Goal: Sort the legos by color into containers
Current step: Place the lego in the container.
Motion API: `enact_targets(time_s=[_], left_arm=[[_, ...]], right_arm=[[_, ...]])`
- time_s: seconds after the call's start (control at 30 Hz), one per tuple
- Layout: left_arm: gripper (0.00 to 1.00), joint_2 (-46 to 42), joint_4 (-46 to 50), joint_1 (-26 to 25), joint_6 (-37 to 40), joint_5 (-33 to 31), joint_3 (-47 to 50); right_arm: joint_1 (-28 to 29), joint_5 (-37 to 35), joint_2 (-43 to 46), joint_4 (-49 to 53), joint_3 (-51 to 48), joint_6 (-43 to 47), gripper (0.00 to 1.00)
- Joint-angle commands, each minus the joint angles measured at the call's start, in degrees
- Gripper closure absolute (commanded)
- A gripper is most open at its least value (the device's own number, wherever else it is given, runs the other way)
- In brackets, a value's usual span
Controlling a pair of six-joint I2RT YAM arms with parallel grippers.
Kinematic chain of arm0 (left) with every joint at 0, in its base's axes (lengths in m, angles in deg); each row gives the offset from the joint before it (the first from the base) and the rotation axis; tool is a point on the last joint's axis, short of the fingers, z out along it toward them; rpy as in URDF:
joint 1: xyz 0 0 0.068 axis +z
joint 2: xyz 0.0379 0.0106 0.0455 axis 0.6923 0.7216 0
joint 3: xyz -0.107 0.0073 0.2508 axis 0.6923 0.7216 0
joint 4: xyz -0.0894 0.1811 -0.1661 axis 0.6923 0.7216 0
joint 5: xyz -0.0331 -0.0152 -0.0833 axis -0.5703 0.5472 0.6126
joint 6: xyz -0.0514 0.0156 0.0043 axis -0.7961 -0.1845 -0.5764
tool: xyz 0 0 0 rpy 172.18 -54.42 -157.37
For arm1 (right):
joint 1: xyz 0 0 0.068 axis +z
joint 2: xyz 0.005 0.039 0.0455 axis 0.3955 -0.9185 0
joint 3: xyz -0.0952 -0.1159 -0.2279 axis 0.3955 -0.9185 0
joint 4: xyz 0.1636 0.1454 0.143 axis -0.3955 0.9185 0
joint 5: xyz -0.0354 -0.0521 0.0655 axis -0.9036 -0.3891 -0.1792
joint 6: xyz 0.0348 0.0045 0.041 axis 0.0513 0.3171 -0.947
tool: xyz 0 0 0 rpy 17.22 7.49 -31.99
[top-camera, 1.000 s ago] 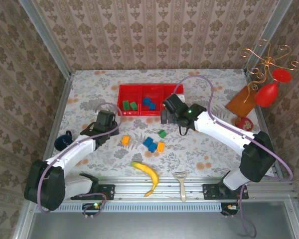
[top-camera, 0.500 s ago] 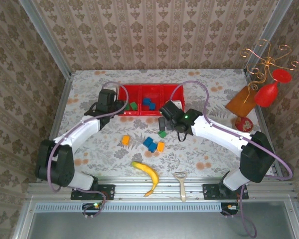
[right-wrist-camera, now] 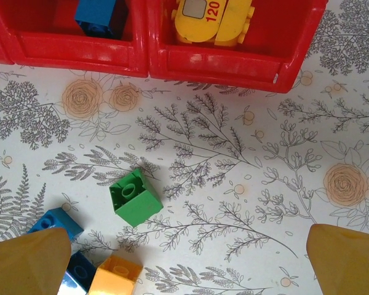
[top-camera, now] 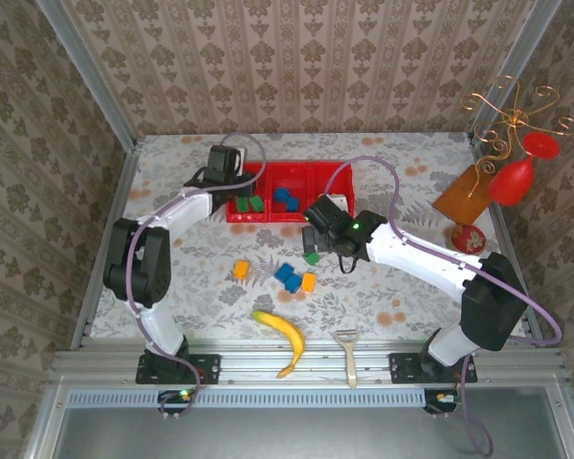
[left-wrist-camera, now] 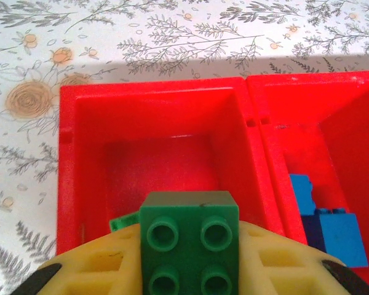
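Clamping green lego [left-wrist-camera: 189,236] above red tray [left-wrist-camera: 150,101] — left gripper [left-wrist-camera: 189,270].

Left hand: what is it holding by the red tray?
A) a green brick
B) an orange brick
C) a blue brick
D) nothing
A: in the left wrist view, the left hand is closed on a green brick, studs facing the camera, in front of the end compartment of the red tray.

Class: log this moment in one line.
left gripper: shut on green plastic brick over red tray | right gripper: open near loose green brick
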Motion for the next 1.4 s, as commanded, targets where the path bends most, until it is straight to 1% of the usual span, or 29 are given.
enact_targets(time_s=[0.0, 0.17, 0.3, 0.4, 0.53, 0.73, 0.9, 1.0, 1.23, 1.37], left_arm=[[0.75, 3.23, 2.38, 0.55, 2.35, 0.29, -4.07], [0.74, 6.94, 3.65, 0.54, 2.60, -0.73, -7.49], [0.68, 8.45, 4.09, 0.49, 2.54, -0.90, -9.21], [0.60, 8.67, 4.09, 0.41, 2.16, -0.82, -9.78], [0.52, 8.00, 4.13, 0.45, 1.51, -0.12, -9.81], [0.48, 5.70, 4.44, 0.35, 0.76, 0.06, -8.79], [0.48, 0.94, 3.81, 0.31, -0.75, 0.86, -5.82], [0.45, -3.15, 2.96, 0.21, -1.70, 0.49, -2.71], [0.33, -14.56, 1.76, 0.40, -3.24, -2.00, 7.38], [0.24, -21.14, 1.76, 0.54, -3.64, -4.08, 13.55]], right_arm=[[0.78, 1.10, -0.94, -0.24, -0.50, -0.97, 0.00], [1.39, 2.59, -1.89, -0.45, -0.13, -0.43, 0.00], [2.09, 3.87, -3.34, -0.19, 0.59, 0.13, 0.00], [2.74, 4.73, -4.50, 0.33, 1.15, 0.36, 0.04], [3.65, 5.65, -5.62, 1.39, 1.69, 0.77, 0.09], [4.29, 8.78, -6.43, 2.52, 2.65, 2.01, 0.19], [5.30, 11.09, -7.11, 2.84, 2.66, 2.41, 0.26], [6.32, 11.58, -7.64, 3.33, 2.83, 2.65, 0.29], [8.23, 12.29, -9.40, 4.33, 3.94, 3.48, 0.30], [8.91, 12.70, -10.80, 4.92, 4.83, 4.25, 0.31]])
